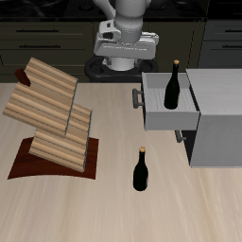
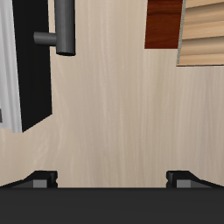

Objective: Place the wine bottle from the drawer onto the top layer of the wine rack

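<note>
The wine bottle (image 1: 173, 86), near-black with a tan cork, stands upright in the open light grey drawer (image 1: 166, 117), which is pulled out of the cabinet. The drawer's dark bar handle (image 2: 63, 26) shows in the wrist view. A look-alike bottle (image 1: 141, 170) stands on the table nearer the front edge. The wine rack's top layer (image 1: 52, 77) is a pale striped slanted slab above the lower slabs. My gripper (image 1: 126, 62) hangs high at the back of the table, between rack and drawer. It is open and empty, fingertips (image 2: 39, 178) wide apart.
The grey cabinet body (image 1: 216, 118) stands to the right of the drawer. The rack's dark red-brown base (image 1: 52, 165) lies on the table; it also shows in the wrist view (image 2: 164, 22) beside a pale slab (image 2: 203, 33). Bare tabletop (image 2: 114, 105) lies under the gripper.
</note>
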